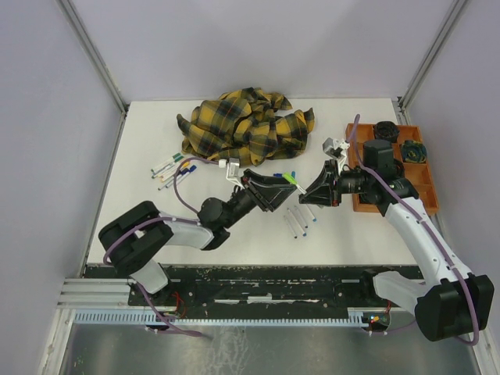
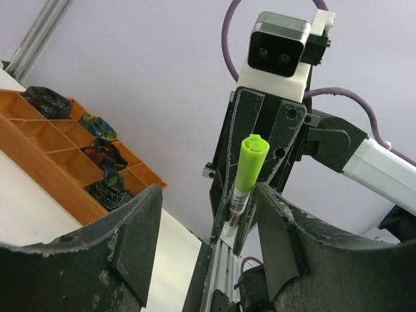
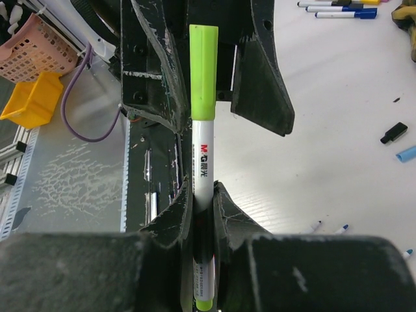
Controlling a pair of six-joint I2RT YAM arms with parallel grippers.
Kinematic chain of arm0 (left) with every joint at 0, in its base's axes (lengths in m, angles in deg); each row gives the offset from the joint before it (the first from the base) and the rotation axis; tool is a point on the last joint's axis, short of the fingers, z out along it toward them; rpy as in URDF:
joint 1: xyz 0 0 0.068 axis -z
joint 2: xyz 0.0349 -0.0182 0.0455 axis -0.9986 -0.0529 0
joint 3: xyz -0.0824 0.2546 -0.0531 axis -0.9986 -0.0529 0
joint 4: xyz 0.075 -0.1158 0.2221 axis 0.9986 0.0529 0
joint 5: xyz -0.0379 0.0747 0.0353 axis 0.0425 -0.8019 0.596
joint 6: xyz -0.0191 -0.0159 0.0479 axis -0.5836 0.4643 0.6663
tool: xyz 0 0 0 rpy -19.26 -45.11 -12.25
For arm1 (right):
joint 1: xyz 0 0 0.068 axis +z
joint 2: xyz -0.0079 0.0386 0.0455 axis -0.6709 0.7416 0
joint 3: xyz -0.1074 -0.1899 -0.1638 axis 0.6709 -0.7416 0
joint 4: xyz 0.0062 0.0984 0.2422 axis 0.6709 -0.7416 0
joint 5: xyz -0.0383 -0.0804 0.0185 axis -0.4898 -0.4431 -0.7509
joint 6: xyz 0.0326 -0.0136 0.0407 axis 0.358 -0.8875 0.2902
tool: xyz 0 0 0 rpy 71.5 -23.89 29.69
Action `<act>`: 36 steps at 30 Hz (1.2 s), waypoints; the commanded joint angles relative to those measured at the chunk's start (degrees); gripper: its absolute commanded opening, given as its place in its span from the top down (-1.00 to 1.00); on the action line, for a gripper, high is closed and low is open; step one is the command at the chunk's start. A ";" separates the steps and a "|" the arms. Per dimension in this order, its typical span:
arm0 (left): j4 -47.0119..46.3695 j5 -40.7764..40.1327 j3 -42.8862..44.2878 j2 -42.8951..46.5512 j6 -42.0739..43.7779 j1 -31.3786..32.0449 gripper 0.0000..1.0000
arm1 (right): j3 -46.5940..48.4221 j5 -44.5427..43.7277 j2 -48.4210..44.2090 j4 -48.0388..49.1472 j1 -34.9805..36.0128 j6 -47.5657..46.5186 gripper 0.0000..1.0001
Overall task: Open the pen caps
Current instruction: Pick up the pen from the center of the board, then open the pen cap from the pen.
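A white pen (image 3: 203, 169) with a lime-green pen cap (image 3: 203, 71) is held off the table, and my right gripper (image 3: 203, 195) is shut on its barrel. In the top view the same pen (image 1: 291, 178) spans the gap between my right gripper (image 1: 315, 192) and my left gripper (image 1: 273, 190). My left gripper (image 2: 208, 195) is open, with its fingers (image 2: 130, 234) on either side of the green cap (image 2: 252, 162). The cap sits close to the right-hand finger, with a wide gap on the other side. Loose pen caps (image 3: 393, 133) lie on the table.
A yellow-and-black plaid cloth (image 1: 246, 125) lies at the back. Capped pens (image 1: 170, 168) lie to its left, and uncapped pens (image 1: 299, 221) near the front middle. An orange compartment tray (image 1: 429, 183) stands at the right. A pink basket (image 3: 36, 45) and a yellow bin (image 3: 29, 97) sit beyond the table's edge.
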 commanded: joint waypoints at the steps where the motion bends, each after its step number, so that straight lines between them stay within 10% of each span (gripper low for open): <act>1: -9.23 0.23 3.10 -1.31 -2.41 0.12 -0.27 | 0.15 -0.02 0.09 0.98 0.27 -0.53 1.00; 18: -9.20 -0.66 2.96 0.58 -3.83 -0.71 0.06 | 0.59 -1.27 1.31 -2.62 0.72 -4.28 1.00; 26: -9.22 0.65 1.65 1.81 -3.60 -1.35 0.47 | 0.54 -2.66 2.39 -4.72 1.17 -6.77 1.00; 29: -9.25 1.30 1.57 1.68 -3.47 -1.78 0.91 | 0.54 -2.73 2.88 -4.99 1.33 -7.03 1.00; 36: -11.10 -0.20 -0.02 2.72 -4.95 -6.57 0.94 | -0.05 -1.89 4.59 -5.04 1.36 -8.62 1.00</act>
